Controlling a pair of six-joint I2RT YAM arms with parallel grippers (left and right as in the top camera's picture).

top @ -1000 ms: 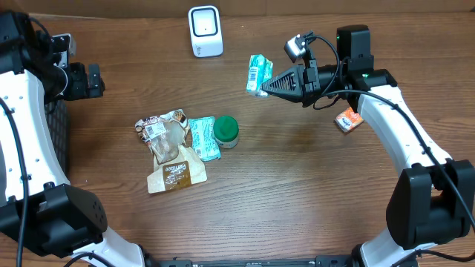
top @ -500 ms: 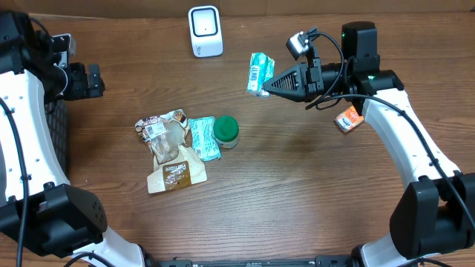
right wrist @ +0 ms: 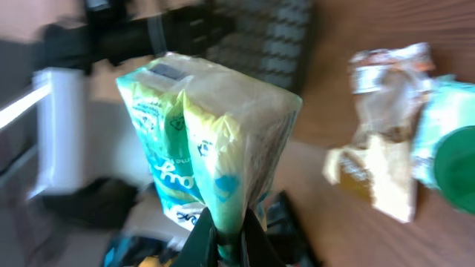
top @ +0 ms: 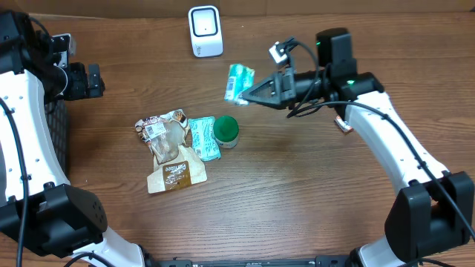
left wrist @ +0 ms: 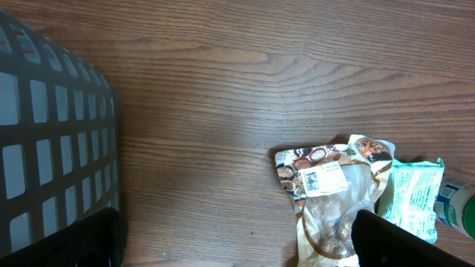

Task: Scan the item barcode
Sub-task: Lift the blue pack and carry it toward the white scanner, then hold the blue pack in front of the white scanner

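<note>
Right gripper (top: 245, 95), jaws clamped on the bottom seam of a teal packet (top: 237, 81), holds it above the table near the far edge. The white barcode scanner (top: 205, 31) stands just leftward. Left gripper (top: 93, 80) gapes empty at the left edge.

Claw (right wrist: 228, 236) pinching teal snack packet (right wrist: 204, 137), blurred wooden table (right wrist: 356, 26)

scanner (top: 205, 31) behind packet (top: 239, 81), jar (top: 225, 130) beside pouch (top: 202, 138)

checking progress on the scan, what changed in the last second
The right tool, shut on the teal and white plastic packet, carried it left toward the white box-shaped scanner. The brown snack packets and green-lidded jar stayed put.
</note>
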